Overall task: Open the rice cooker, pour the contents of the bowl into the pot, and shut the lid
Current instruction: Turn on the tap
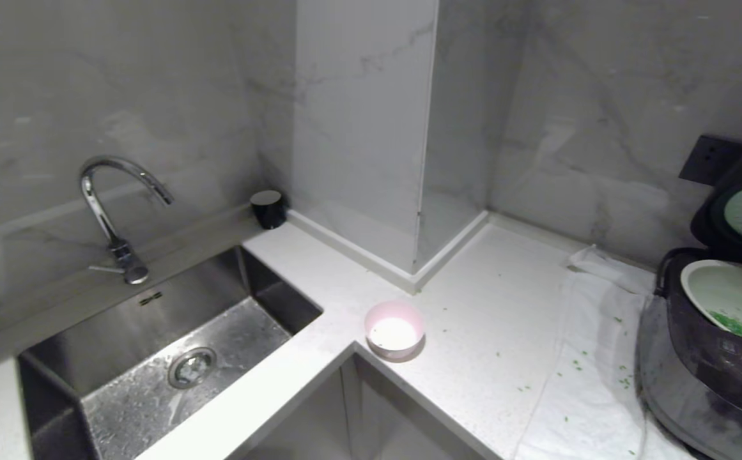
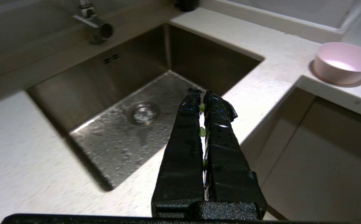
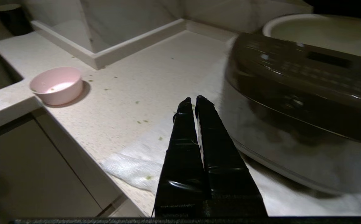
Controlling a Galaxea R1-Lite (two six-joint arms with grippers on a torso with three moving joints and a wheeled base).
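My left gripper (image 2: 202, 93) hangs over the front edge of the sink (image 2: 74, 93), fingers pressed together on nothing but a few green bits stuck between them; my right gripper (image 3: 192, 100) hangs in front of the rice cooker (image 3: 292, 81), fingers likewise together and empty. The bowl (image 1: 394, 329) sits upright at the counter's (image 1: 492, 319) inner corner, between sink and cooker, well apart from both grippers; the lid (image 1: 738, 204) stands raised, the pot (image 1: 728, 300) holds the green bits (image 1: 738, 327). Stray green flecks dot the counter and the white cloth (image 1: 591, 383) under the cooker; a faucet (image 1: 112, 211) and a dark cup (image 1: 268, 208) stand behind the sink.
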